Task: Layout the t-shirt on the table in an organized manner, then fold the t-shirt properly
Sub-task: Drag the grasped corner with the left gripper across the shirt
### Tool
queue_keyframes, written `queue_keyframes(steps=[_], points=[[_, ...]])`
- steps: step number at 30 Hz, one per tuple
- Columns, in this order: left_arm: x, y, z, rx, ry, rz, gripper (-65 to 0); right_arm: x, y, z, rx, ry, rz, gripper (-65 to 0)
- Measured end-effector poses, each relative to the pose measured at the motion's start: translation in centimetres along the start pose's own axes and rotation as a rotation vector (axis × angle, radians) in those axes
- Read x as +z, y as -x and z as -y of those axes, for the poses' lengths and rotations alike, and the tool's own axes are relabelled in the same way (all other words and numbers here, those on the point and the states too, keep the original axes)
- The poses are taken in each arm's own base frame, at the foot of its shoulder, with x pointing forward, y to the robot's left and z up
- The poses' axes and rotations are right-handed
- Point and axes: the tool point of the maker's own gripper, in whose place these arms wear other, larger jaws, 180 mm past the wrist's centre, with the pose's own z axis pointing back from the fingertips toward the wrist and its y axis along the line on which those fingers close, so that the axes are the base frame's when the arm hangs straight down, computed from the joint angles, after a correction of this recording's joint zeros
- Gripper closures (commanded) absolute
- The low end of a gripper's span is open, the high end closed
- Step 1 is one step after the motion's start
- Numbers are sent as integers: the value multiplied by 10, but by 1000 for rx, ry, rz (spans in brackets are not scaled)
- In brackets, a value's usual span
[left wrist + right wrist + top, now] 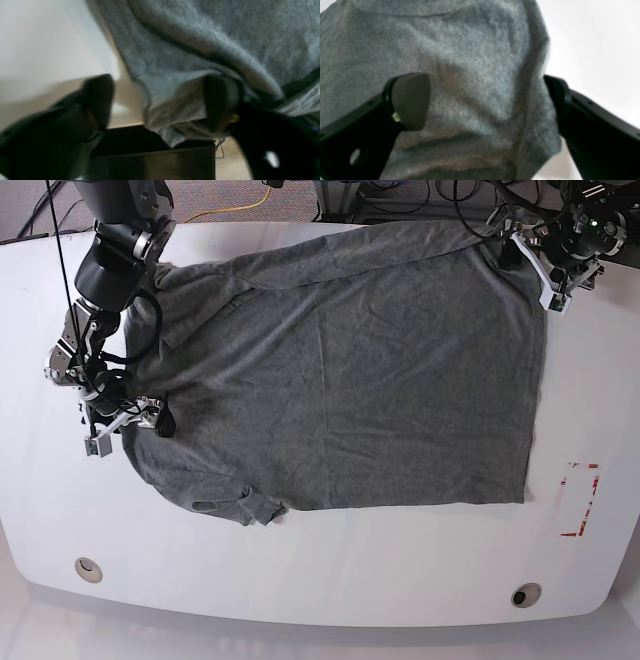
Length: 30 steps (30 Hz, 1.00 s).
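The heather-grey t-shirt (340, 370) lies spread over the white table (300, 580), with a sleeve bunched at the front left. My left gripper (522, 252) is at the shirt's far right corner. In the left wrist view, that gripper (160, 101) has its jaws wide apart around a cloth corner (175, 100) hanging over the table edge. My right gripper (125, 425) is at the shirt's left edge. In the right wrist view, this gripper (482, 100) stands open with a hump of t-shirt (480, 75) between its fingers (410, 100).
A red tape rectangle (581, 500) marks the table at the right. Two round cable holes (88, 568) (525, 593) sit near the front edge. Cables lie beyond the far edge. A dark box (160, 162) stands below the table edge under my left gripper.
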Motion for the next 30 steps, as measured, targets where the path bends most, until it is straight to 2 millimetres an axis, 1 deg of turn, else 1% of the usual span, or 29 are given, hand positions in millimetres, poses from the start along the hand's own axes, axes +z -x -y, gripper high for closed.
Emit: queue_keyframes(steps=[4,8,11,12,13,25,30], points=[[-2,-5,1,-2,2,6,-283,0,0,0,0,-1,0,-621],[-3,-11,0,-3,1,17,-171,0,0,0,0,0,0,-621],[-3,-13,-1,-2,0,20,-74,0,0,0,0,-1,-1,-621],[-4,-14,-1,-3,0,22,-31,0,0,0,0,-1,-1,-621],[-4,-15,-1,-2,0,23,-6,0,0,0,0,-1,-1,-621],[-2,-24,0,-22,-7,21,0,0,0,0,1,-1,-1,-621],[4,-37,1,-47,-19,40,0,0,0,0,1,-1,0,-621]])
